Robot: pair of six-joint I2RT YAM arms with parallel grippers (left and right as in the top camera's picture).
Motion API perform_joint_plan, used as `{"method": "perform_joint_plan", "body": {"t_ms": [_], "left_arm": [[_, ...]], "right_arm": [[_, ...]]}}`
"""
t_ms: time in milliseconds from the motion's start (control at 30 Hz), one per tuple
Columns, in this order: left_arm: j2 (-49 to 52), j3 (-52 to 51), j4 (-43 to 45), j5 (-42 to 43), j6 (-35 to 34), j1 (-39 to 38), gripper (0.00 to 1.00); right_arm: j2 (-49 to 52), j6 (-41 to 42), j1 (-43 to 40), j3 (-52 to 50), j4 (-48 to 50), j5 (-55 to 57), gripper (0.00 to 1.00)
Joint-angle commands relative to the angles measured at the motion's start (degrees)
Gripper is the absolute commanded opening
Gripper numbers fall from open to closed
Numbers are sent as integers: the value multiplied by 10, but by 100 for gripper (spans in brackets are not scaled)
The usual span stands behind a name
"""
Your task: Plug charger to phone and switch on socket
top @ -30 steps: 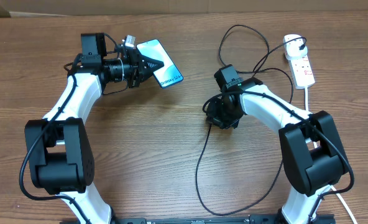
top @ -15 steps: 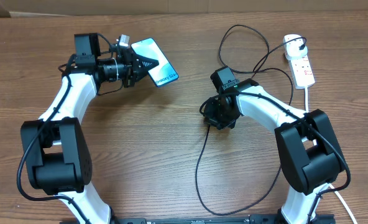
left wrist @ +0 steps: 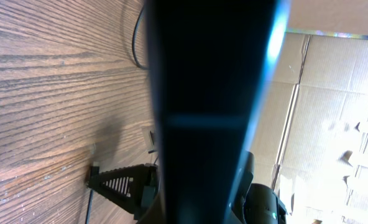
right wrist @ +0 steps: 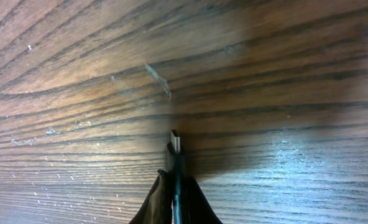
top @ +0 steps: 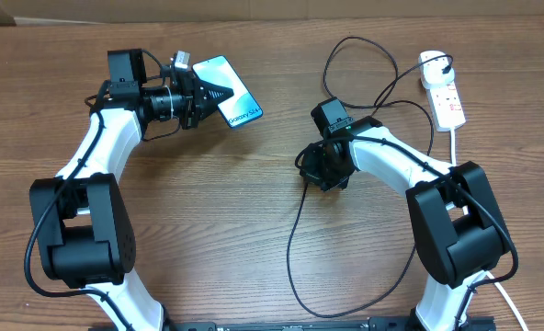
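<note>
Step in hand: getting plug to port. My left fingers point(top: 215, 94) are clenched on the phone point(top: 237, 103), far left. My right fingers point(right wrist: 160, 200) pinch the charger point(right wrist: 175, 142) tip, mid-worktop point(top: 208, 202). Next: line the tip up with the phone's port. The socket point(top: 445, 92), far right, comes after.

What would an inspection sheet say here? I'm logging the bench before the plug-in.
Surface: wooden table, bare grain.
Job's things: phone in the left gripper; charger tip in the right gripper; socket at the far right.
Clutter: nothing seen.
Grippers: both shut, on phone and charger.
Cables: charger loops across the table from the socket; white cord runs toward the near edge.
Surroundings: cardboard boxes beyond the table.
</note>
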Motion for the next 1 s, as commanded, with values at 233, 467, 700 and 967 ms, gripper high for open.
{"method": "perform_joint_plan", "body": {"t_ms": [233, 467, 700, 967], "left_arm": [[-7, 8, 10, 47, 12, 0, 4], [-7, 8, 81, 148, -15, 0, 4], [-7, 8, 77, 221, -15, 0, 4], [-7, 8, 72, 221, -45, -1, 4]], "right_arm": [[-30, -182, 0, 21, 23, -266, 4], [-82, -348, 0, 21, 24, -514, 4], [-83, -422, 0, 21, -12, -615, 4], [-83, -438, -17, 21, -14, -657, 4]]}}
